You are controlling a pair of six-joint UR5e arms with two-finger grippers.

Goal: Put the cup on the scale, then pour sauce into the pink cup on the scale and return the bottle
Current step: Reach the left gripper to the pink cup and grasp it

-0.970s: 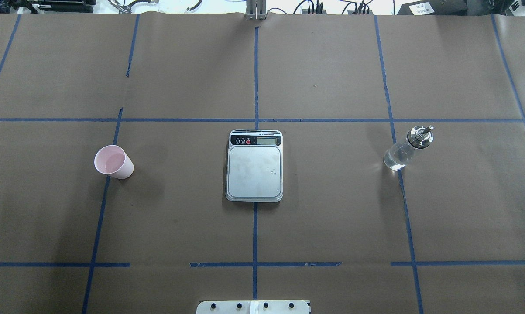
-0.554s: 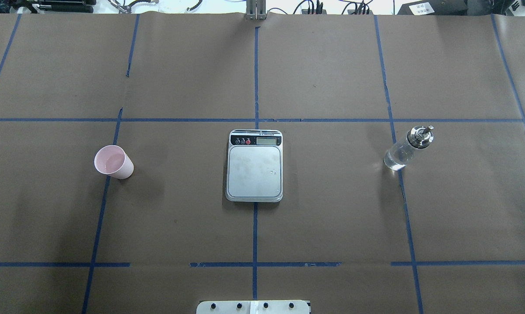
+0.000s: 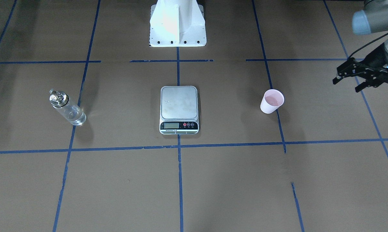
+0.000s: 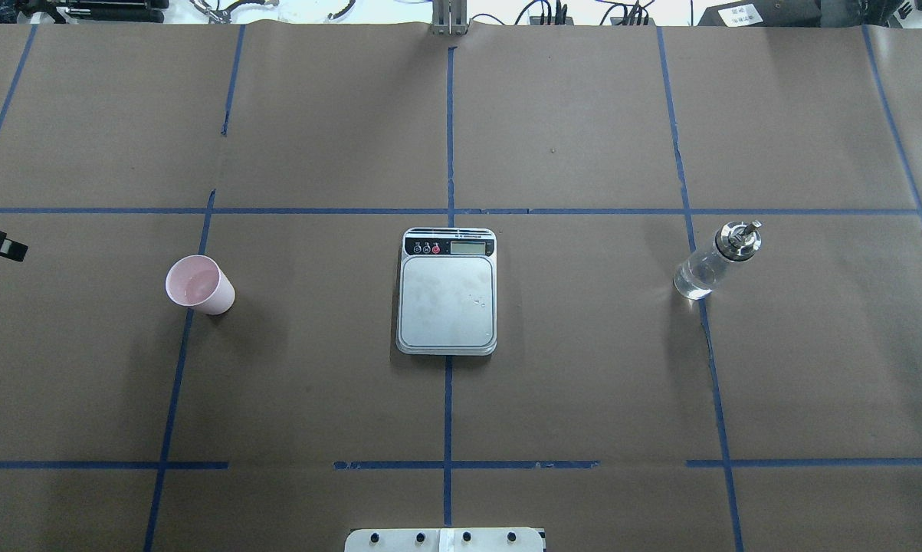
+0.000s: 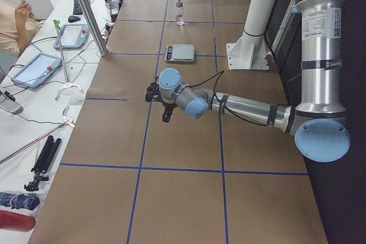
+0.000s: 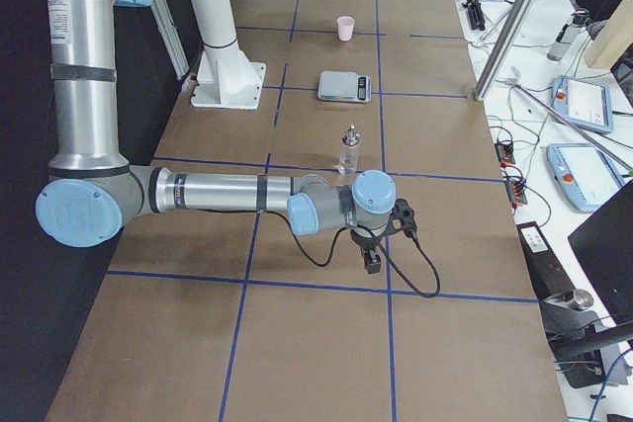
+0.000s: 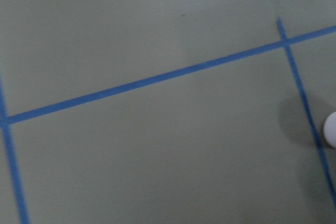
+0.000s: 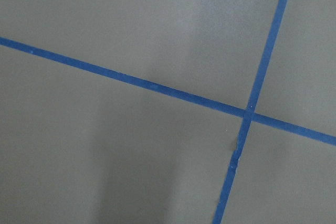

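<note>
So the whole table [image 4: 583, 383] is brown paper gridded with blue tape [image 4: 447, 414], and everything sits in a rough row across it. The scale [image 4: 447, 299] is dead centre with nothing on its platform, the bottle [image 4: 713, 261] stands well off on the robot's right, and the cup [image 4: 198, 284] stands well off on the robot's left, upright at a tape line with its mouth up. The cup isn't on the scale yet, so I'd say moving it comes first, and that looks like the left arm's job. The left gripper [image 3: 346, 85] is the nearer one, sitting out at the left edge of the table with the cup lying inboard of it, toward the scale. The front-facing view shows a clear stretch of bare paper between them, so they're near-ish but not touching. The gripper looks to be up off the table rather than down at cup height, though I can't tell how high. The cup's long axis is vertical, so my guess is a sideways grab around the wall would work. Its fingers are spread wide apart, with nothing between them and touching nothing. The right gripper [image 6: 371, 262] hangs out past the bottle toward the right end of the table. It only shows from the side, but its fingers stand wide open.
</note>
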